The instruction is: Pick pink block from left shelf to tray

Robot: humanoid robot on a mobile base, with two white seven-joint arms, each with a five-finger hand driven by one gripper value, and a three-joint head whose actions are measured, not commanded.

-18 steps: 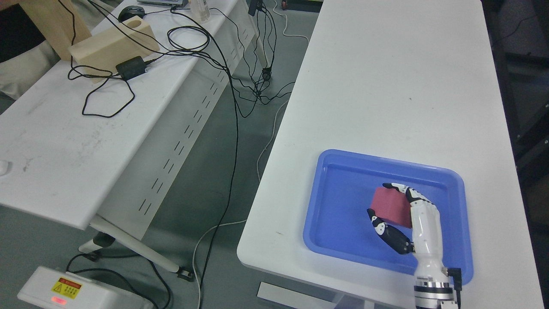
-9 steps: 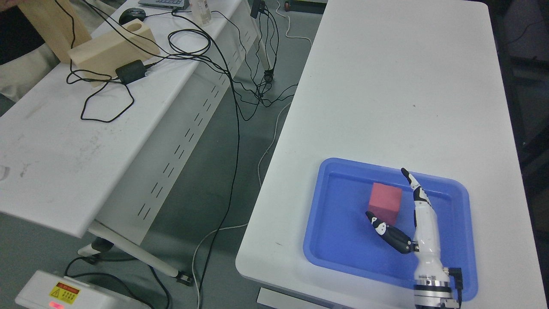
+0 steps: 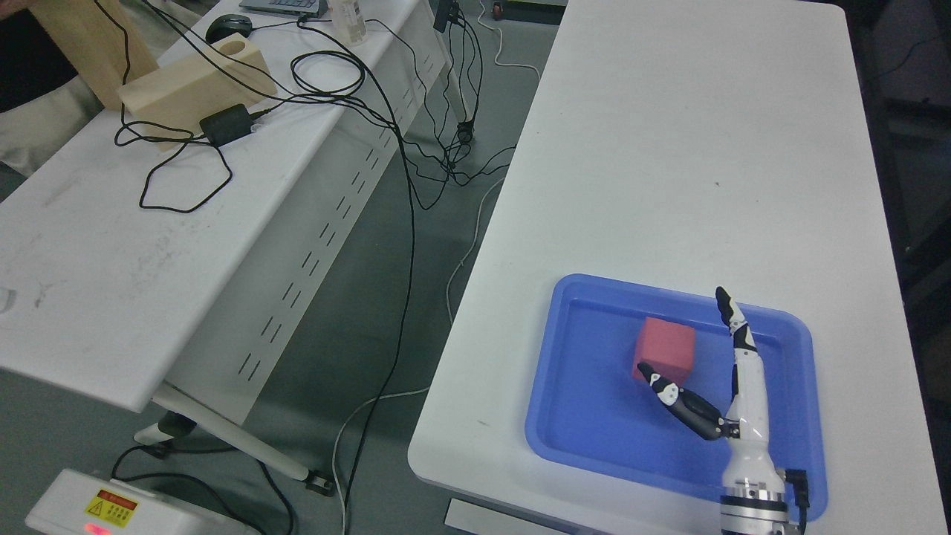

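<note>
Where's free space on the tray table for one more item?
Bare: the white table beyond the blue plastic tray, and the strip along the tray's left side. Crowded: inside the tray, the pink block and the open right robot hand.

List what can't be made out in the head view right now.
- Right robot hand: wrist cut off by the bottom edge.
- Thumb tip against the pink block: touching or just in front, cannot tell.
- Left arm: out of frame.
- Blue tray: near right corner hidden behind the wrist.
- Warning label on the floor box: print too small.
</note>
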